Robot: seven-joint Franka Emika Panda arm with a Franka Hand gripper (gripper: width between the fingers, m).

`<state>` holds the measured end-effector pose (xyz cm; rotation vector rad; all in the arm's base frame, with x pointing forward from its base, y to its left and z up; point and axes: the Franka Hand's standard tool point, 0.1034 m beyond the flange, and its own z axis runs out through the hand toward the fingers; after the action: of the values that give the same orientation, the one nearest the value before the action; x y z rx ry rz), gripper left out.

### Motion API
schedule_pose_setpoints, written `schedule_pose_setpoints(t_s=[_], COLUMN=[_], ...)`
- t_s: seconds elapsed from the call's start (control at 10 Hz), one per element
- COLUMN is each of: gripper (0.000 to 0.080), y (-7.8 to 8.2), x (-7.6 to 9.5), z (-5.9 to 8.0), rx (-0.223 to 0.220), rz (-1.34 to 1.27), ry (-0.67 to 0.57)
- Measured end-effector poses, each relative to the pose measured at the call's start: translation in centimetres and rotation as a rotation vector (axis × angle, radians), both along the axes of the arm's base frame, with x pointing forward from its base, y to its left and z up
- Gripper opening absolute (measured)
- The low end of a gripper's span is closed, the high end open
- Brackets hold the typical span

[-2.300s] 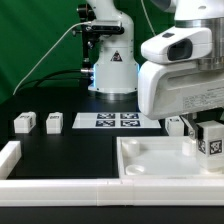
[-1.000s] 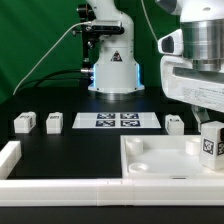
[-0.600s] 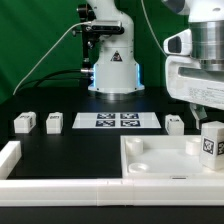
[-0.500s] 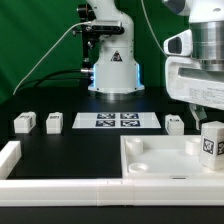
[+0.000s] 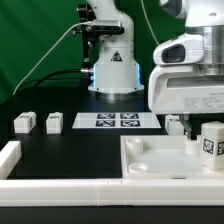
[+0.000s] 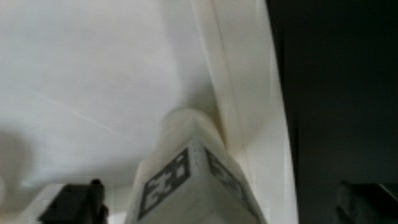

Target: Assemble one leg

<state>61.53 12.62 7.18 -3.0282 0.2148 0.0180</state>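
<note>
One leg (image 5: 211,142), a small white block with a square tag mark, stands upright in the corner of the large white tabletop (image 5: 160,158) on the exterior view's right. My gripper (image 5: 197,127) hangs just above and beside it. In the wrist view my gripper (image 6: 222,205) is open. The leg (image 6: 187,180) shows between the two dark fingers (image 6: 75,200) with a gap on each side. Three more legs lie on the black table: two on the exterior view's left (image 5: 23,122) (image 5: 54,122) and one behind the tabletop (image 5: 174,123).
The marker board (image 5: 117,120) lies flat mid-table in front of the arm's base (image 5: 113,75). A white wall (image 5: 60,186) runs along the front edge, with a raised end (image 5: 9,154) on the exterior view's left. The tabletop's rim (image 6: 240,60) borders black table in the wrist view.
The hand let go of the upright leg and shifted slightly to the exterior view's right, at about the same height. The leg has stayed in place.
</note>
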Motion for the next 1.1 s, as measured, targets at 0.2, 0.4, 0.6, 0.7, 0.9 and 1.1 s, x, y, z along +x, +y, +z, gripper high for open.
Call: schedule_pose_setpoints(t_s=[0.2,0.4,0.6,0.7,0.9,1.1], gripper=[0.0649,0.0649,0.0649,0.0649,0.0499,0.0294], y=[-0.07,-0.24,-0.38,-0.38,-0.38,-0.49], x=[0.0,0.02,0.01,0.02,0.02,0.06], z=[-0.01,-0.02,-0.05,-0.05,-0.05,-0.05], rx=[-0.008,-0.021,-0.025,-0.025,-0.025,-0.026], rz=[0.239,0.495,0.587,0.587,0.587,0.586], ry=[-0.025,-0.049,-0.055,-0.056,-0.056,-0.057])
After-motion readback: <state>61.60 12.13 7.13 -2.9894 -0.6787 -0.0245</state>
